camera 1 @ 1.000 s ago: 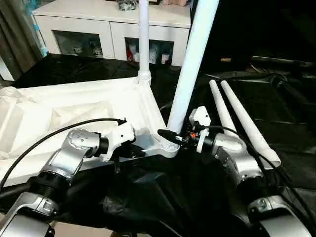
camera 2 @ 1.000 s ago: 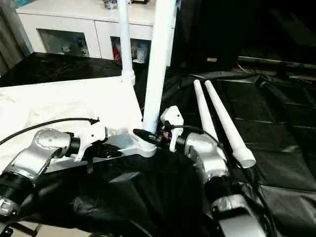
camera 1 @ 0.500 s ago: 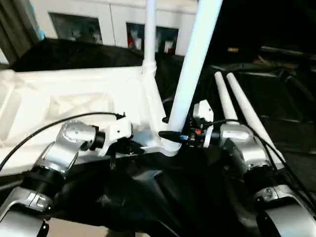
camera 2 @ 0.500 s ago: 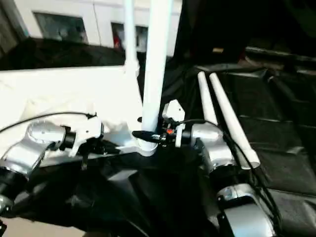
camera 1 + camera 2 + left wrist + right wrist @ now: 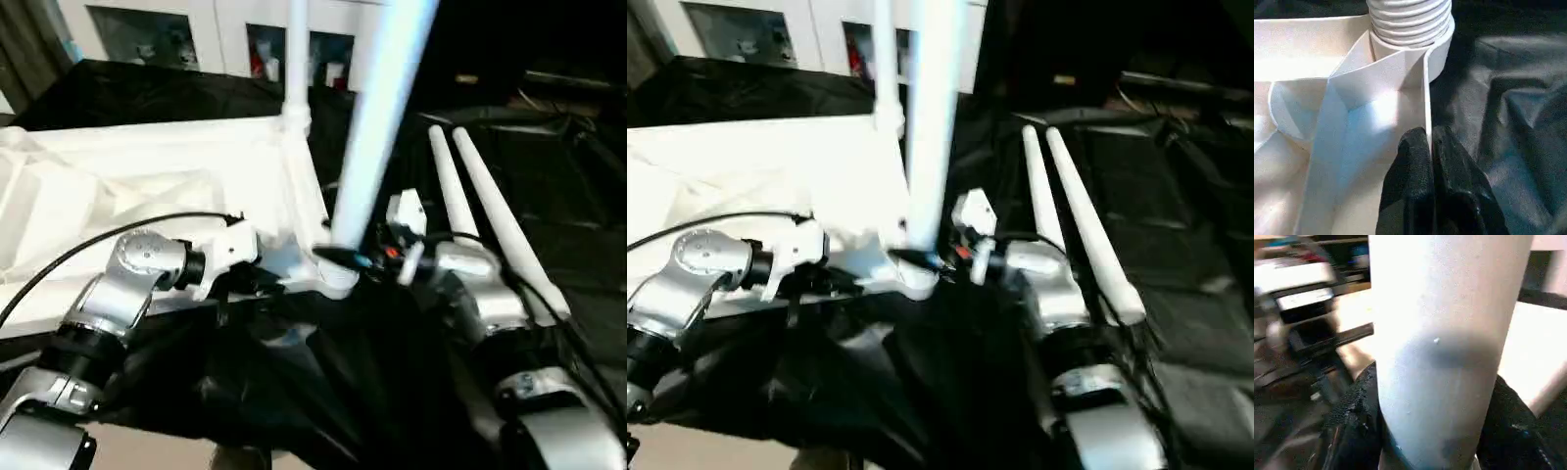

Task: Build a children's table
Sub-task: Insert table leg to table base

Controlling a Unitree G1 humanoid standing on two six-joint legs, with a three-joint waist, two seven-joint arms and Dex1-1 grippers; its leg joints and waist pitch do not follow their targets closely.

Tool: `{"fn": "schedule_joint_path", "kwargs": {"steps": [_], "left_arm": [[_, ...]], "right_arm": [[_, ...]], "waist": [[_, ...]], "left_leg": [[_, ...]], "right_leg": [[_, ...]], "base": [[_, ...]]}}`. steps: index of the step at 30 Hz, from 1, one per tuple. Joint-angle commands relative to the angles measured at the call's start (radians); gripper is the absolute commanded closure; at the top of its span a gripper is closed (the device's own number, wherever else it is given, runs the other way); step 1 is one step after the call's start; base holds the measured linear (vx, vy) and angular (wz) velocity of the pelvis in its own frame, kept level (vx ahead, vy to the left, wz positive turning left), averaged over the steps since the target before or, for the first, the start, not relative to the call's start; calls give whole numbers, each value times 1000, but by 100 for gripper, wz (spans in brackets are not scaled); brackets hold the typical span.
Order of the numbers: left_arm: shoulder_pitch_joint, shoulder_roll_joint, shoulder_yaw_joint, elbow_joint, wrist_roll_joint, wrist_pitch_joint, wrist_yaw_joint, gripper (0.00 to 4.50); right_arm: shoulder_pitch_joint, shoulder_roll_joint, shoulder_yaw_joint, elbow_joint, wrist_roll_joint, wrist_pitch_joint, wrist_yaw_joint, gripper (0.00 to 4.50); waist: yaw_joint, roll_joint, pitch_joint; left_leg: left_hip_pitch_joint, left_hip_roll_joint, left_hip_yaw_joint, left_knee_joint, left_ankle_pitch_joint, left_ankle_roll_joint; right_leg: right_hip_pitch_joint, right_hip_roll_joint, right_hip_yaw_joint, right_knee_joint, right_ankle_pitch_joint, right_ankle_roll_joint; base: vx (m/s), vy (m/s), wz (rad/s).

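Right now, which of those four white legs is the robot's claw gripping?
The near upright leg, at the tabletop's front corner: the right claw clasps its base. Another stands behind; two lie loose on the black cloth.

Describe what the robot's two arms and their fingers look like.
Both forearms are silver metal with ribbed cuffs and round joints, ending in white wrist housings. A black cable loops over the left arm; thinner black cables run along the right arm, with a red spot. The fingers are black and textured.
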Motion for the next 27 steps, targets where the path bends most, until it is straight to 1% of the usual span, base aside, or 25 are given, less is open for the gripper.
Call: {"fn": "schedule_joint_path", "kwargs": {"steps": [1, 2, 3, 4, 5, 6, 7, 8, 9, 10, 11, 12, 13, 14, 15, 16, 17, 18, 19, 20, 21, 22, 23, 25, 27], "left_arm": [[-24, -49, 10, -15, -4, 43, 60, 450], [-33, -60, 12, -16, 2, 65, 83, 450], [-39, -68, 11, -16, 9, 77, 98, 450], [-52, -83, 8, -10, 24, 94, 126, 450], [-59, -91, 5, -5, 34, 103, 144, 450], [-69, -104, 5, 3, 42, 117, 167, 450], [-77, -117, 7, 11, 47, 126, 189, 450], [-83, -127, 9, 18, 50, 132, 208, 450], [-100, -148, 13, 38, 60, 143, 250, 450], [-126, -180, 16, 75, 78, 153, 320, 450], [-136, -191, 16, 90, 89, 154, 347, 450], [-145, -201, 16, 105, 100, 155, 374, 450], [-150, -206, 15, 112, 105, 150, 381, 450], [-150, -206, 15, 112, 105, 150, 381, 450], [-149, -213, 16, 107, 100, 142, 372, 450], [-142, -211, 12, 93, 100, 124, 351, 450], [-142, -211, 12, 93, 100, 124, 351, 450], [-128, -198, 10, 77, 99, 103, 324, 450], [-120, -188, 11, 73, 96, 89, 311, 450], [-118, -185, 12, 72, 94, 86, 308, 450], [-114, -177, 15, 77, 95, 69, 301, 450], [-109, -169, 17, 81, 92, 38, 288, 450], [-109, -169, 17, 81, 92, 38, 288, 450], [-95, -148, 30, 85, 84, -4, 277, 450], [-86, -137, 34, 86, 83, -22, 271, 450]], "right_arm": [[90, 15, 36, 107, -107, 53, -146, 260], [92, 35, 35, 105, -115, 58, -188, 260], [92, 50, 35, 104, -120, 64, -219, 260], [80, 73, 32, 122, -138, 72, -300, 260], [71, 87, 29, 136, -150, 76, -355, 260], [62, 104, 24, 147, -158, 71, -399, 260], [57, 115, 21, 151, -160, 66, -419, 260], [54, 125, 19, 154, -161, 62, -436, 260], [46, 144, 15, 161, -163, 53, -470, 260], [37, 170, 11, 168, -163, 43, -516, 260], [35, 177, 12, 171, -165, 41, -534, 260], [33, 184, 13, 174, -168, 39, -551, 260], [32, 189, 12, 174, -165, 40, -551, 260], [32, 189, 12, 174, -165, 40, -551, 260], [33, 190, 11, 164, -166, 37, -544, 260], [34, 189, 5, 153, -159, 34, -527, 260], [34, 189, 5, 153, -159, 34, -527, 260], [34, 174, -2, 146, -156, 3, -506, 260], [34, 162, -10, 141, -149, -12, -487, 260], [34, 158, -13, 139, -146, -14, -481, 260], [33, 148, -24, 139, -133, -25, -464, 260], [33, 138, -33, 133, -118, -25, -441, 260], [33, 138, -33, 133, -118, -25, -441, 260], [33, 103, -55, 121, -94, -31, -392, 260], [29, 86, -67, 126, -88, -32, -376, 260]], "waist": [[-20, 12, -15], [-25, 21, -11], [-29, 25, -8], [10, 47, -13], [76, 26, -24], [31, -16, -36], [19, -37, -16], [9, -30, 7], [12, -30, 10], [5, -7, -6], [-11, 4, -20], [-19, 6, -24], [-25, 8, -15], [-28, 4, -8], [-28, -4, -1], [-33, -5, -9], [-37, 0, -12], [-37, 1, -22], [-36, 3, -26], [-36, 0, -31], [-34, -3, -29], [-32, -9, -38], [-28, -10, -37], [-27, -12, -47], [-26, -16, -54]], "left_leg": [[49, 68, -59, -85, -736, -77], [46, 70, -56, -105, -792, -89], [31, 73, -51, -130, -837, -96], [-79, 93, -9, -238, -953, -117], [-84, 76, 80, -241, -759, -108], [14, 49, 81, -161, -567, -113], [101, -8, -51, 89, -88, -36], [-27, -33, -114, 109, 24, 5], [-44, -15, -115, 89, 17, -30], [23, 39, -97, -4, -136, -104], [60, 58, -89, -55, -337, -101], [71, 62, -80, -64, -394, -92], [75, 60, -63, -77, -492, -72], [76, 57, -56, -79, -551, -68], [85, 49, -55, -79, -641, -67], [76, 50, -63, -79, -641, -62], [49, 54, -73, -95, -619, -62], [38, 56, -76, -101, -591, -61], [42, 60, -72, -105, -574, -67], [45, 59, -69, -103, -556, -64], [45, 60, -62, -98, -503, -55], [42, 62, -53, -91, -422, -38], [43, 61, -42, -87, -358, -16], [49, 63, -30, -81, -329, -4], [50, 64, -23, -76, -356, -2]], "right_leg": [[-14, -79, 29, -123, -769, -72], [-5, -63, 11, -113, -721, -75], [10, -45, -8, -94, -666, -79], [103, 10, -25, 129, -384, -109], [86, 26, 33, 163, -318, -87], [16, -15, 74, 74, -562, -58], [-78, -157, 140, -163, -965, -82], [38, -158, 146, -132, -944, -128], [62, -155, 93, -102, -887, -122], [37, -88, 63, -67, -570, -152], [17, -26, 55, -26, -292, -179], [14, -28, 58, -26, -220, -190], [12, -39, 63, -44, -253, -194], [6, -46, 65, -61, -340, -179], [-2, -59, 66, -91, -561, -129], [10, -77, 64, -103, -665, -94], [36, -77, 56, -97, -627, -84], [50, -75, 54, -87, -572, -87], [41, -74, 54, -88, -494, -97], [39, -75, 57, -88, -461, -105], [33, -79, 65, -88, -409, -124], [37, -84, 71, -82, -350, -144], [35, -82, 77, -81, -310, -161], [33, -78, 78, -76, -293, -187], [31, -83, 80, -81, -367, -186]], "base": [[-67, 28, -3], [-77, 38, -3], [-142, 34, 2], [-142, 34, 2], [-149, -20, 27], [8, -130, 41], [8, -130, 41], [58, -67, -13], [-6, 102, -29], [-6, 102, -29], [-80, 65, 20], [-136, 0, 32], [-136, 0, 32], [-121, 19, 23], [-89, 35, 6], [-89, 35, 6], [-42, 58, -17], [-24, 64, -23], [-24, 64, -23], [0, 0, 0], [0, 0, 0], [0, 0, 0], [0, 0, 0], [0, 0, 0], [0, 0, 0]]}}
